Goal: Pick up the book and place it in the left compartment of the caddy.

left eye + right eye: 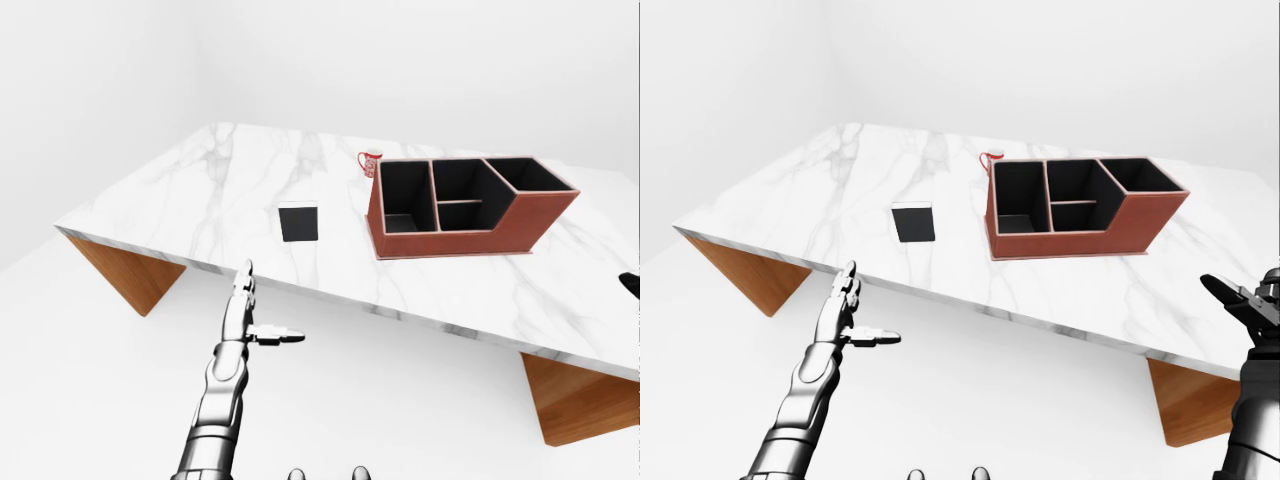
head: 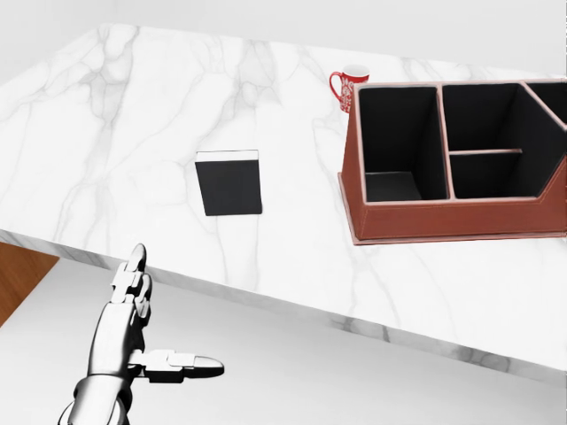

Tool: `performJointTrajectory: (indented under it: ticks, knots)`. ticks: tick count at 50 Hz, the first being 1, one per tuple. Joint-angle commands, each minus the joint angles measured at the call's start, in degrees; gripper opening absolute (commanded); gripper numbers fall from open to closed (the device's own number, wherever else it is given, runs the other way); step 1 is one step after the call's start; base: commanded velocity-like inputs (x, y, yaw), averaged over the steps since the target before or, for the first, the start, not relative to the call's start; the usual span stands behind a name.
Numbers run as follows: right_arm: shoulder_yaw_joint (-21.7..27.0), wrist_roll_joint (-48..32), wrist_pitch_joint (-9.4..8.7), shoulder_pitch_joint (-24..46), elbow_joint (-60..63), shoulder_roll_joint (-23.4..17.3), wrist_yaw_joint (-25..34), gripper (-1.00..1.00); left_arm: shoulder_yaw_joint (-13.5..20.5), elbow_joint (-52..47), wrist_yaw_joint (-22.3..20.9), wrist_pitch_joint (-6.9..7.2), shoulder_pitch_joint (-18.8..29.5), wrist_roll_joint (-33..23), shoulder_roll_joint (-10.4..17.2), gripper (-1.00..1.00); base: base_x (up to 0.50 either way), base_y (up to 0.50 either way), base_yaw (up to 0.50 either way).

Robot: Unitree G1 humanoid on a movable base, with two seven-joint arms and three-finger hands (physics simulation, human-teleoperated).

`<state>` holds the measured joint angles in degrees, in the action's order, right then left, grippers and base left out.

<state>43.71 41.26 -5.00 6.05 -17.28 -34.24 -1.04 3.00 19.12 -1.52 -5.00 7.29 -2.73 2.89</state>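
— Where lay the book (image 2: 229, 182)?
— Upright on the marble table (image 2: 133, 115), left of the caddy (image 2: 461, 164) and well apart from it; red mug (image 2: 344, 88) just beyond the caddy's upper left corner.
— And the left hand (image 2: 133, 332)?
— Held below the table's near edge in the head view, fingers straight, thumb spread, gripping nothing.
— The right hand (image 1: 1245, 300)?
— Seen only at the eye views' right edges; seemingly spread open, though too small to confirm
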Motion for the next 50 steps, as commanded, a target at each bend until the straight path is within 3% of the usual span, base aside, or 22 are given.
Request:
performJointTrajectory:
  ticks: [1,33,50]
  knots:
    - [-0.2,-0.4,0.00,0.3,-0.6,0.1,0.1,1.00,-0.2,-0.2,0.0,0.00,-0.1,-0.1,-0.2,1.00,0.07,-0.22,0.00]
    - [-0.1,-0.3,0.00,0.0,-0.3,-0.1,-0.2,1.00,-0.1,1.6,-0.1,0.00,0.5,-0.3,0.0,1.00,0.07,-0.22,0.00]
    - [-0.2,-0.5,0.00,0.4,-0.7,-0.2,-0.3,1.00,-0.6,-2.9,0.1,0.00,-0.9,-0.6,-0.5,1.00,0.07,-0.22,0.00]
